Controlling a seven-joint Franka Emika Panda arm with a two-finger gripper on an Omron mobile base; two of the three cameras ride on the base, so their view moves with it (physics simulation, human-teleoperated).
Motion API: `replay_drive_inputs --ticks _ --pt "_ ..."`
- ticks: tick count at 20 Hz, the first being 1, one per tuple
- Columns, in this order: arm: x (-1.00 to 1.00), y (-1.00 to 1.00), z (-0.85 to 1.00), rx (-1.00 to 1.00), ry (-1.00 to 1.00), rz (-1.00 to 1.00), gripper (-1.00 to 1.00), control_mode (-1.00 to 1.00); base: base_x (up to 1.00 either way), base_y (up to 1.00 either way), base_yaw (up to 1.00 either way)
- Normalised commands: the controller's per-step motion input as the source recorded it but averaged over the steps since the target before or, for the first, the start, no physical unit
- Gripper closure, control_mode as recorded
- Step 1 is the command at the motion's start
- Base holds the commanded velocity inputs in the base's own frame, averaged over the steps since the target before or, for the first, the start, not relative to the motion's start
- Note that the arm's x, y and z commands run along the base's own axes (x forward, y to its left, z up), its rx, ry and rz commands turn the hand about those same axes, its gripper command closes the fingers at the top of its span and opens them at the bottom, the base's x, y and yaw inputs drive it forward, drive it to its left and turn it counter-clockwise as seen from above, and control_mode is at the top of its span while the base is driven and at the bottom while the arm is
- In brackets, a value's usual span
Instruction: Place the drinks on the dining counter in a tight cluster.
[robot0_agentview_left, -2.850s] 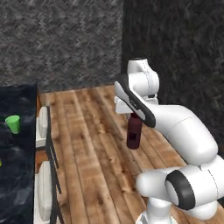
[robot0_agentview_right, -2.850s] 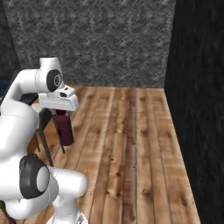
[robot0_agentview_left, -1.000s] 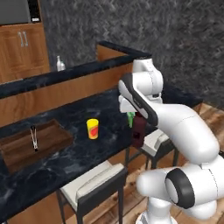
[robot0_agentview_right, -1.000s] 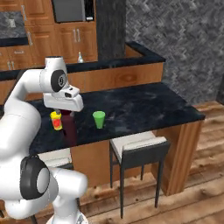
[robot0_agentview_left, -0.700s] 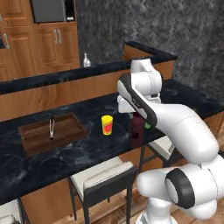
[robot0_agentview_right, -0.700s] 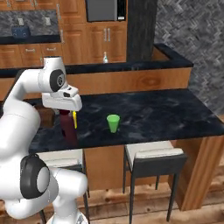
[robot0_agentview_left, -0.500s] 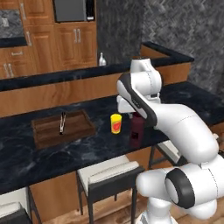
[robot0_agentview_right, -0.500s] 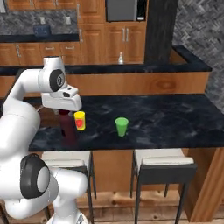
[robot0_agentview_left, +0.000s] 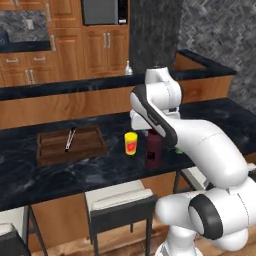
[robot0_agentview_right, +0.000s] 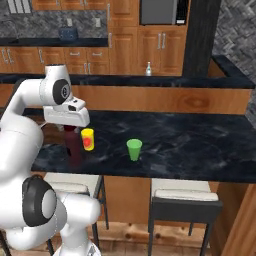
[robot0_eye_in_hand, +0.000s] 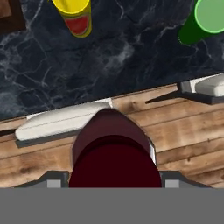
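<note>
My gripper is shut on a dark maroon bottle, one of the drinks, which hangs upright from it. In the hand view the bottle's maroon top sits between my fingers, over a stool seat and wood floor just short of the counter edge. The dining counter is a long black white-veined top with a wood riser behind it.
A yellow cup and a green cup stand on the counter near the bottle. A wooden tray with a utensil lies further left. Stools stand below. A small pale bottle stands on the far ledge.
The whole picture has swung as the base drove and turned, from bare floor to facing the counter. The maroon bottle has stayed held in the gripper throughout.
</note>
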Motion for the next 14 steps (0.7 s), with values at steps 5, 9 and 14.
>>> replay_drive_inputs --ticks 5,9,14 --pt "0.00 0.00 0.00 0.00 0.00 0.00 1.00 1.00 0.46 -0.43 0.15" --pt "0.00 0.00 0.00 0.00 0.00 0.00 1.00 1.00 0.55 -0.39 0.13" --pt "0.00 0.00 0.00 0.00 0.00 0.00 1.00 1.00 0.57 -0.34 0.12"
